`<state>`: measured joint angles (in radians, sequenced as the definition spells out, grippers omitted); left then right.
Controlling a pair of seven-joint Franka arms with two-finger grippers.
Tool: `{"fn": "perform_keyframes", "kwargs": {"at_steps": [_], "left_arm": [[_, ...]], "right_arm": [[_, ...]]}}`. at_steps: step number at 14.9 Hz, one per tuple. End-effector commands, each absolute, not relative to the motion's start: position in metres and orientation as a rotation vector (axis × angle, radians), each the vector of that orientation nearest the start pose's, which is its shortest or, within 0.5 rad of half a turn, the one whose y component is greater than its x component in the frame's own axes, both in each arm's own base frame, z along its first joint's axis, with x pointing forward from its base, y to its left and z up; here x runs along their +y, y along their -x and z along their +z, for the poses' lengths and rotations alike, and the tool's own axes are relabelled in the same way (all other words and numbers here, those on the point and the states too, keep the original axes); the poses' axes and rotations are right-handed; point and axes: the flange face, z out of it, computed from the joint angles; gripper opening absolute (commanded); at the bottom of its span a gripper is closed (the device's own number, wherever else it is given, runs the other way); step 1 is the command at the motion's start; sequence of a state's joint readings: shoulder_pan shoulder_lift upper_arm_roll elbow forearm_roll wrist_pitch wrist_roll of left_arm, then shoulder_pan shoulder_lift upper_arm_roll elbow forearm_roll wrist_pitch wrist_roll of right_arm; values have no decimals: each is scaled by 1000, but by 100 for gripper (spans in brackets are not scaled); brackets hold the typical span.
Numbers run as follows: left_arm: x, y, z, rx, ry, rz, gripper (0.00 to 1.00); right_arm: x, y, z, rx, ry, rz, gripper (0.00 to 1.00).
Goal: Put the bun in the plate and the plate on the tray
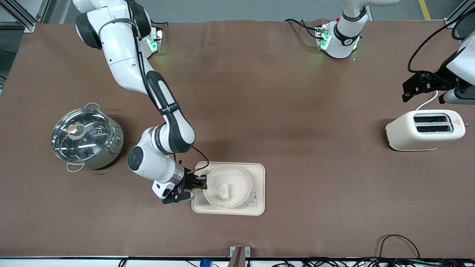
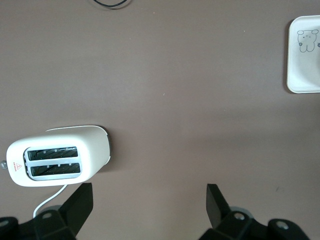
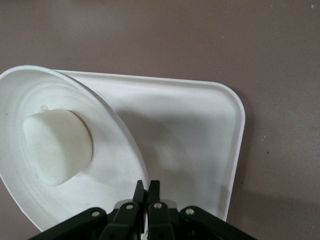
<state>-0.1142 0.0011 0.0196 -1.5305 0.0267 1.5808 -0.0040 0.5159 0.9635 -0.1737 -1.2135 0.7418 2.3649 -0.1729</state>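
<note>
Right gripper (image 1: pixel 201 184) is pinched shut on the plate (image 1: pixel 237 178) rim, at the edge toward the right arm's end. The plate sits over the tray (image 1: pixel 259 185), tilted in the wrist view, bun (image 1: pixel 224 192) inside. You likely only need to lower and let go; the tray rim leaves little spare room around the plate. Left gripper (image 2: pixel 150 210) waits wide open and empty above the toaster (image 1: pixel 426 129), well apart.

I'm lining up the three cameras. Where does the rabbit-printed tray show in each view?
Front view: cream rectangular tray under the round cream plate, low centre.
Left wrist view: one end at the picture's edge.
Right wrist view: fills the middle.
Shared landmark: brown table cover.
</note>
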Motion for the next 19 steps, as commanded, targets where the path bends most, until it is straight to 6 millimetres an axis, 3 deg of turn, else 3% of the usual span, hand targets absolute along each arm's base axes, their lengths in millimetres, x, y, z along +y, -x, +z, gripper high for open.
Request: {"fn": "perform_keyframes", "kwargs": {"at_steps": [1,6,8,10,11,13,16,19], "left_arm": [[-51,-554,649,136,3122,-69,100],[-51,-554,649,136,3122,-69,100],[-51,-554,649,136,3122,-68,100],[-51,-554,649,136,3122,-69,100],[-51,-554,649,136,3122,-69,100],[-51,-554,649,136,3122,-69,100],[-51,-554,649,136,3122,-69,100],[-50,-554,649,133,3122,-68,100]], "right_arm": [[306,-718,209,-151,2675,-205,3],[307,-710,197,-167,2679,-108,6],[305,-711,197,-166,2681,-108,26],[306,-711,197,-172,2684,-108,68],[305,-711,199,-172,2684,-113,76],[304,-713,207,-177,2684,-119,80],[296,-719,234,-249,2726,-138,89],[282,-725,268,-327,2792,-181,91]]}}
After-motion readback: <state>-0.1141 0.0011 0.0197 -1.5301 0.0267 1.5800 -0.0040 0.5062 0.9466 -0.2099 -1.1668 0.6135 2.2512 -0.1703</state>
